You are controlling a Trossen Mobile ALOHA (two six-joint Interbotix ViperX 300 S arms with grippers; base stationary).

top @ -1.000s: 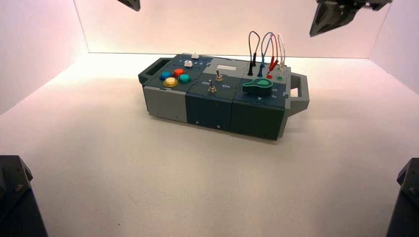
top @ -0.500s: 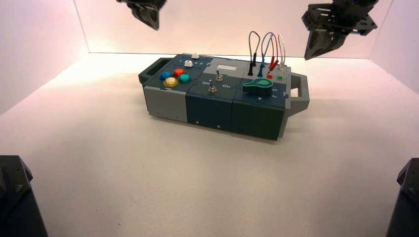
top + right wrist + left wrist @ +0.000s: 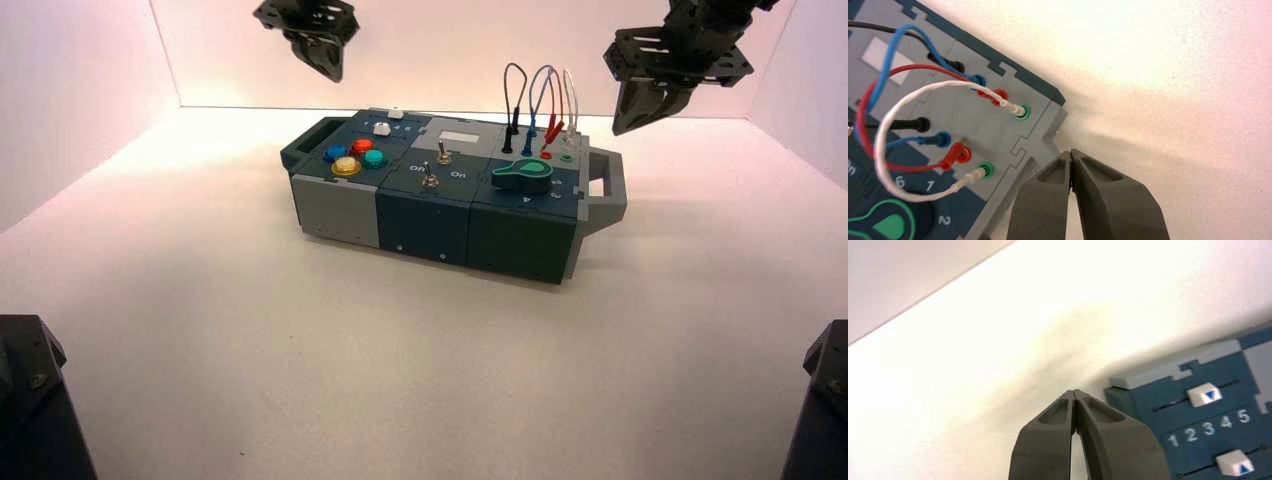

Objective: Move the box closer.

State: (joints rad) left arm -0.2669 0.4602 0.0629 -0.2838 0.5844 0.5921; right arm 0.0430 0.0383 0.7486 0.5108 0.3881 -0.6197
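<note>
Box point(image 3: 455, 195) sits toward the far edge of the table point(image 3: 300, 350), slightly skewed, nothing touching it yet.

Left end effector point(image 3: 328, 62) hangs above and behind the box's left end, tips pressed together; left wrist view shows it over bare table just beside the corner with the white sliders point(image 3: 1206, 394). Right end effector point(image 3: 632, 118) is likewise pressed together, above and behind the right end, near the grey end handle point(image 3: 605, 190) and close to the looped wires point(image 3: 540, 100).

Risks as I see them:
- Right arm dropping in from here could snag the white or red wire point(image 3: 903, 150) and yank a plug out of its jack.
- With the tips closed this looks like a hook or drag from behind, not a grasp. Uneven pull between arms would rotate the box rather than translate it.
- Contact high on the far wall may tip the box or slide over the top, hitting the sliders or the toggle switches point(image 3: 435, 165).
- Left tip is off the box corner; it could miss entirely.
</note>
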